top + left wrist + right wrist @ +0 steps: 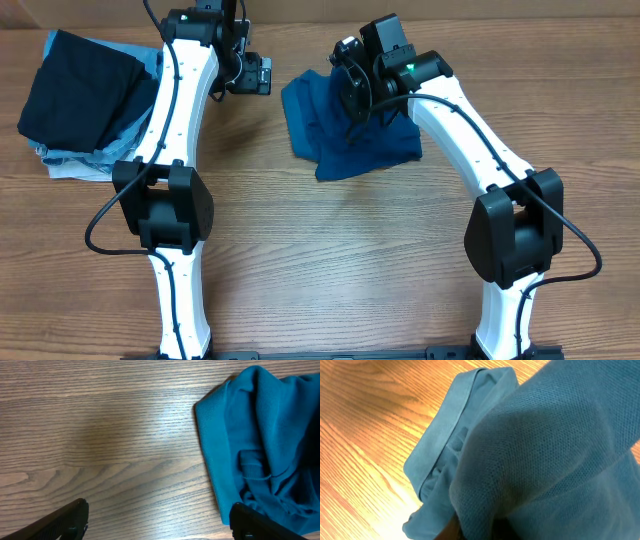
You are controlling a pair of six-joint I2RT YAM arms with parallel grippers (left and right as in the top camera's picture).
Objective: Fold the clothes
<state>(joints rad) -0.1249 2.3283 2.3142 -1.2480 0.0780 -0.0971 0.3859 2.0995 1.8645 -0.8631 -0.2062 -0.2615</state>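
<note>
A crumpled blue polo shirt point(350, 145) lies on the wooden table at the back centre. My right gripper point(352, 90) holds its upper part up, well above the table. In the right wrist view the shirt point(545, 435) fills most of the frame and bunches up at the jaws, hiding the fingers; it looks pinched there. The collar point(450, 415) shows at the left. My left gripper point(255, 75) is open and empty just left of the shirt. In the left wrist view its fingers point(157, 510) are spread wide over bare wood, with the shirt's edge point(270, 435) at the right finger.
A pile of dark navy and light blue clothes point(80, 100) lies at the table's back left corner. The bases of both arms point(170, 210) point(515, 230) stand over the front half of the wooden table point(330, 260).
</note>
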